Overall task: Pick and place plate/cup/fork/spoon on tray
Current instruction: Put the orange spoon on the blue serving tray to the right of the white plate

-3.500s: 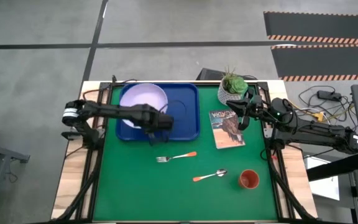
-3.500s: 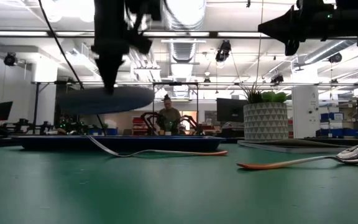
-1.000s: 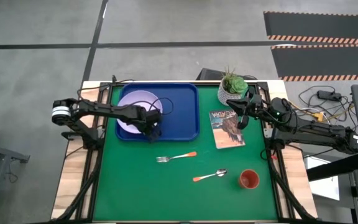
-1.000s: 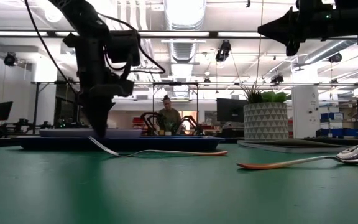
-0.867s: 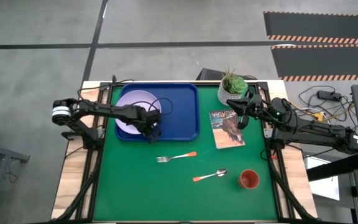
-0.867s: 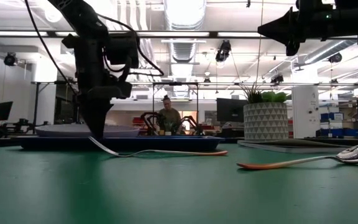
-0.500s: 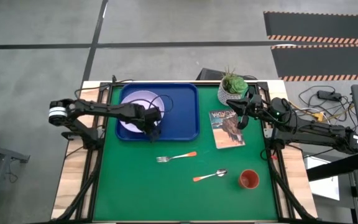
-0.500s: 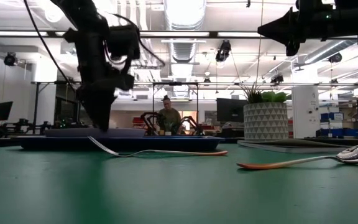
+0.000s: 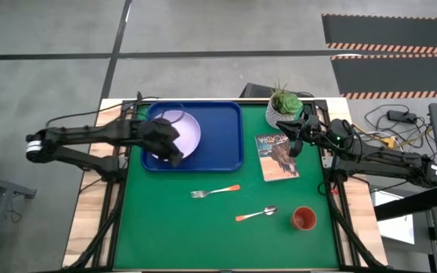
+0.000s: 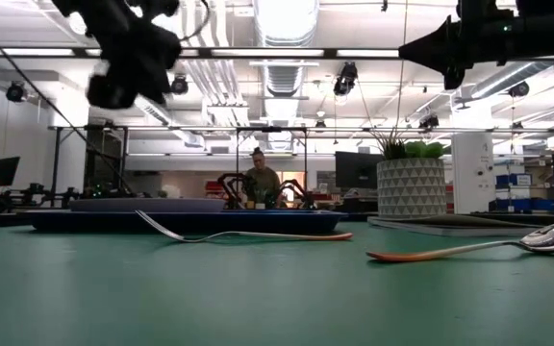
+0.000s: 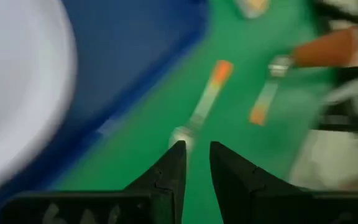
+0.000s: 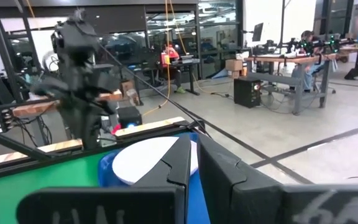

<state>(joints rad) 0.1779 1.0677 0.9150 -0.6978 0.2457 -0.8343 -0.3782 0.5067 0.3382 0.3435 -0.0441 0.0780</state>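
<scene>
Left claw (image 9: pixel 165 140) slightly parted, empty, raised over plate (image 9: pixel 184 130) in tray (image 9: pixel 226 140); right claw (image 9: pixel 293 142) shut, parked.

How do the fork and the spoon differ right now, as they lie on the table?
The fork has prongs; the spoon has a rounded bowl. The fork lies closer to the tray, the spoon closer to the cup. The fork's handle points toward the right arm's side, the spoon's toward the left's. Both have orange handles and lie on the green mat, off the tray.

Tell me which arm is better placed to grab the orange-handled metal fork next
Probably left: the left gripper hangs empty above the blue tray, nearer the fork. The right gripper waits by the far edge.
</scene>
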